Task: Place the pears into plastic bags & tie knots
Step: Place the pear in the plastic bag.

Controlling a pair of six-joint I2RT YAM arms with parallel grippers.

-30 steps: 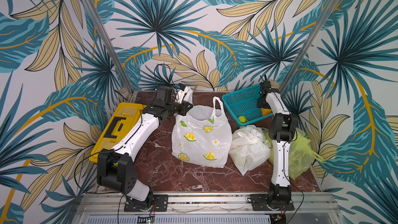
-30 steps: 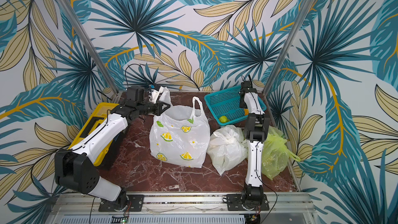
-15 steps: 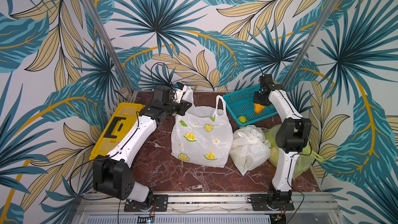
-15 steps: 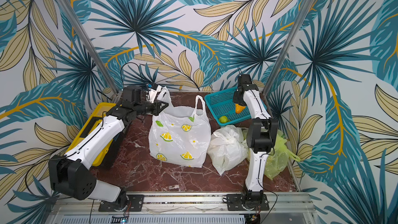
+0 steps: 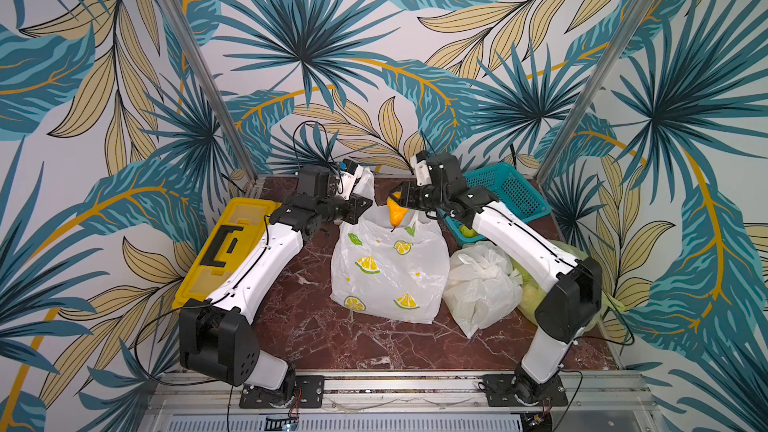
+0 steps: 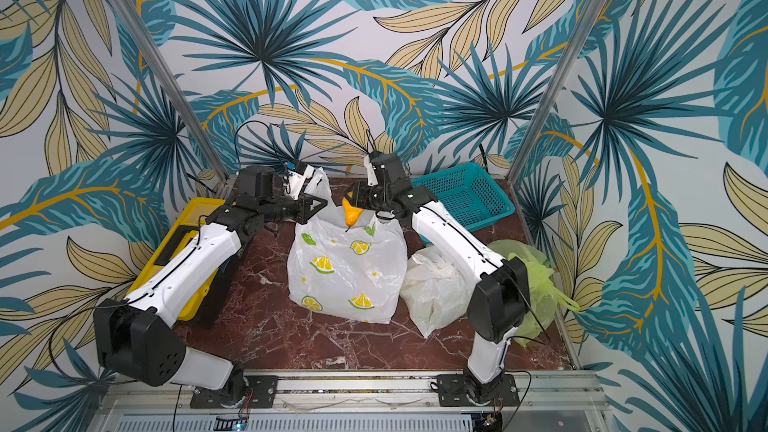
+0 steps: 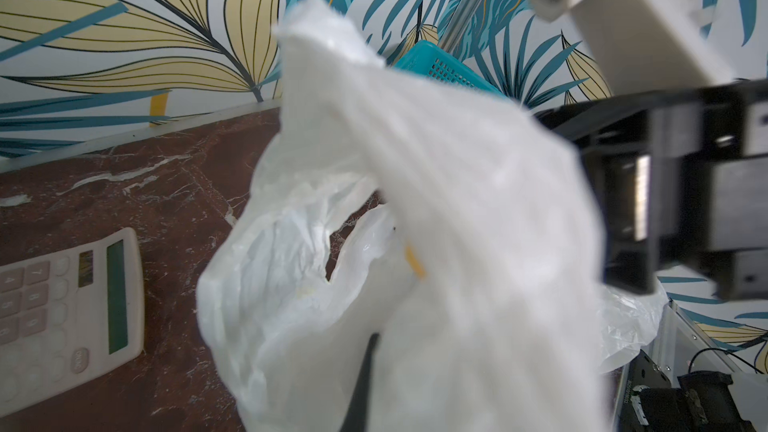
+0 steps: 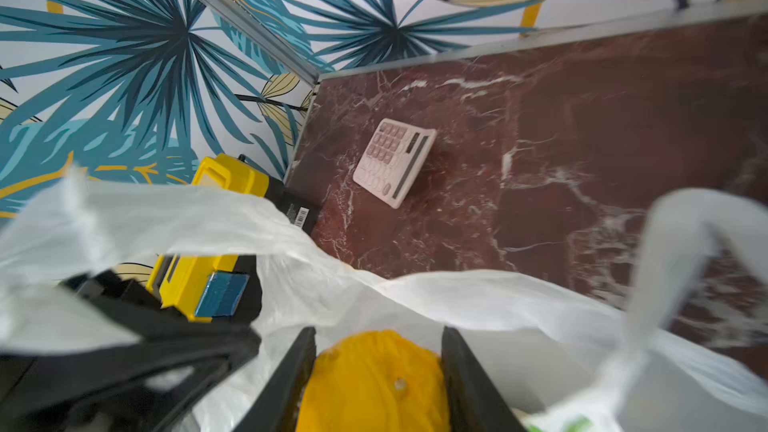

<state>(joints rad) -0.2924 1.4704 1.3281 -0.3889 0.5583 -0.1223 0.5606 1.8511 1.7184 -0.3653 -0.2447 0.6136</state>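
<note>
An orange pear (image 5: 397, 211) (image 6: 351, 211) (image 8: 374, 380) hangs over the mouth of the white lemon-print plastic bag (image 5: 386, 268) (image 6: 345, 268) (image 8: 415, 297), with my right gripper (image 5: 397, 201) (image 6: 353, 197) (image 8: 378, 332) shut on it. My left gripper (image 5: 358, 204) (image 6: 313, 203) is shut on the bag's far handle and holds it up; in the left wrist view the bag (image 7: 436, 243) covers all but one finger (image 7: 363, 380). A green pear (image 5: 468, 231) lies in the teal basket (image 5: 511, 191) (image 6: 469, 193).
A white bag gathered shut (image 5: 478, 284) (image 6: 432, 284) and a filled light green bag (image 5: 527, 295) (image 6: 540, 280) sit at the right, by the right arm. A yellow case (image 5: 224, 243) (image 6: 183, 222) lies on the left. A calculator (image 7: 70, 305) (image 8: 395, 160) rests near the back.
My right arm has swung left from the basket, carrying the orange pear to above the lemon-print bag's mouth. The left gripper has kept hold of the handle.
</note>
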